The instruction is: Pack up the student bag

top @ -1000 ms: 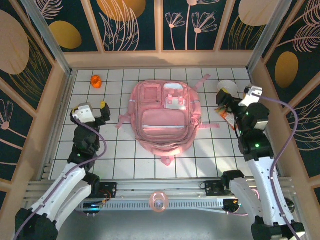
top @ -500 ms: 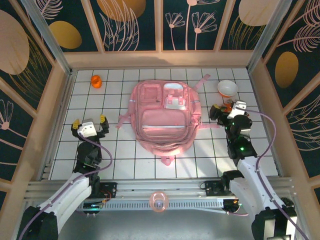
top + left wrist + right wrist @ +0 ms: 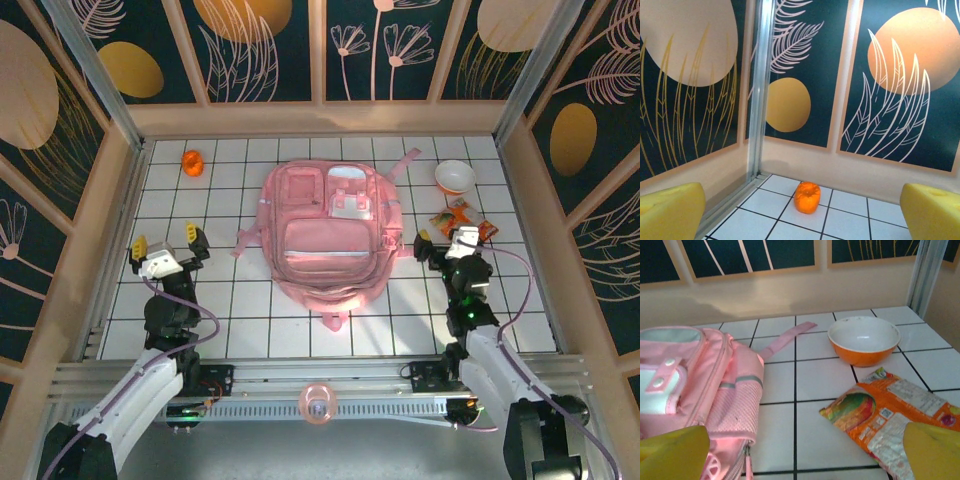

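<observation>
**Item:** large soft pink fabric student bag [image 3: 332,235], paler pink front pockets.
- Location: middle of the white tiled counter [image 3: 250,310], lying flat between the two arms.
- Axis: long axis runs from the near edge to the far wall. The rounded end with a small loop points toward the arm bases; the end with the smaller pockets points to the far wall.
- Appearance: pockets face up, with a wide one across the middle and two smaller ones beyond it. Pink straps spread out at the left, the right and the far right corner. A mesh side pocket and zipper show in the right wrist view [image 3: 690,375].

**Left jaws:** wide open, yellow pads [image 3: 670,212] empty, well left of the bag and facing a small orange object [image 3: 807,197].

**Right jaws:** wide open, yellow pads [image 3: 935,450] empty, just beside the bag's right side.

**Also present:** orange bowl with white inside [image 3: 863,340]; orange printed snack packet [image 3: 890,415] lying flat, nearer than the bowl.
</observation>
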Robot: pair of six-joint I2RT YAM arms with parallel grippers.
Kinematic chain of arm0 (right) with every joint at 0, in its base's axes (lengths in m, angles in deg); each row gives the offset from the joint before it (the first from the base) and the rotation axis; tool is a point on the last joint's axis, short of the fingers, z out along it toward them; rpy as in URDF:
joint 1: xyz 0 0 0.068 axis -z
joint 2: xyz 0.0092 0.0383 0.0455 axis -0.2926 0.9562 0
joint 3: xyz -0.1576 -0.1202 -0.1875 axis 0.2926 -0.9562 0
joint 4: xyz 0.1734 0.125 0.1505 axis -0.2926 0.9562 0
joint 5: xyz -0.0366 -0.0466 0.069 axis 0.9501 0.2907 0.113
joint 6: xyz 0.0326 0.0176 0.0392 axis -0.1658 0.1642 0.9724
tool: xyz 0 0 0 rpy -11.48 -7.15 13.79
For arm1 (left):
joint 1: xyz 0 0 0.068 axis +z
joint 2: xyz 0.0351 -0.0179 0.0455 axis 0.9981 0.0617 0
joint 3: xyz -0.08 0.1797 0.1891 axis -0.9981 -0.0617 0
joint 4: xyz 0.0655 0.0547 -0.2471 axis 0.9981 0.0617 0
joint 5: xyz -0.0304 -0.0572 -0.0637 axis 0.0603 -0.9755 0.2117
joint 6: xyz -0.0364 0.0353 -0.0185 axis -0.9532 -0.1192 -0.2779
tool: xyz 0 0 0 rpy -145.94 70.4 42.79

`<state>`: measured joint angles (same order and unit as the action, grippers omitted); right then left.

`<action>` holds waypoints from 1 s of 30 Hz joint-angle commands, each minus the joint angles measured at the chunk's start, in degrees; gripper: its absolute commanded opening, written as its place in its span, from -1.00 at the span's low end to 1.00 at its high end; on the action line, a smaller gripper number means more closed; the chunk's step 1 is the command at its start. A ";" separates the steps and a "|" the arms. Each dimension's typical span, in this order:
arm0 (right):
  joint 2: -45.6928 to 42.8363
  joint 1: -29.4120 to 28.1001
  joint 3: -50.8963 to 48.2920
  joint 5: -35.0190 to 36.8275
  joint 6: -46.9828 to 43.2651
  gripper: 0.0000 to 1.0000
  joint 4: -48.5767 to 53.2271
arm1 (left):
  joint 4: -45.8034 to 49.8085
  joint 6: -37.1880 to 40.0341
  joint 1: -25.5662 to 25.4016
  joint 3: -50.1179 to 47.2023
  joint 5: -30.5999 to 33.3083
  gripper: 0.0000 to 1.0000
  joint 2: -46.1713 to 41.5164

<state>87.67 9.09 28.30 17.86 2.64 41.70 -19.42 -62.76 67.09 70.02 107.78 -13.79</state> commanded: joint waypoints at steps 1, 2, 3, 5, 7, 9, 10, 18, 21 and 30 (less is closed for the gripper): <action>1.58 0.22 -2.50 1.75 -2.05 0.98 -11.03 | -4.31 0.07 0.51 -11.19 -1.70 0.98 2.26; 2.59 0.24 -3.35 1.74 -2.33 0.99 -12.75 | -5.59 -0.05 0.64 -11.15 -1.70 0.98 3.94; 3.82 0.19 -4.24 1.61 -2.61 0.99 -14.77 | -7.40 -0.08 0.65 -11.08 -1.95 0.98 6.01; 6.59 0.29 -5.64 0.94 -3.04 0.99 -20.09 | -8.92 -0.51 0.86 -10.04 -3.37 0.98 9.62; 9.86 0.51 -6.66 -0.37 -3.20 0.99 -25.16 | -10.68 -0.49 1.09 -8.43 -3.87 0.98 14.59; 13.32 0.51 -6.78 -1.68 -3.57 0.99 -28.69 | -14.07 -0.02 1.38 -6.97 -4.17 0.98 20.26; 15.01 0.70 -6.67 -2.66 -3.84 0.99 -30.91 | -16.85 0.15 1.52 -6.45 -4.31 0.98 23.54; 32.33 1.34 -2.90 -4.77 -6.31 0.99 -46.66 | -32.90 2.65 3.31 -1.91 -6.17 0.98 42.47; 37.07 2.44 -1.63 -6.68 -7.28 0.99 -49.88 | -35.56 2.47 4.99 -0.41 -8.35 0.98 47.13; 47.02 6.94 -2.01 -11.36 -4.05 0.99 -59.37 | -38.50 -2.21 11.41 2.69 -15.19 0.98 56.78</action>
<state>135.36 15.54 25.15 8.66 -1.99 -13.16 -50.87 -62.63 77.40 70.17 97.29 44.96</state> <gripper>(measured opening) 0.992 0.990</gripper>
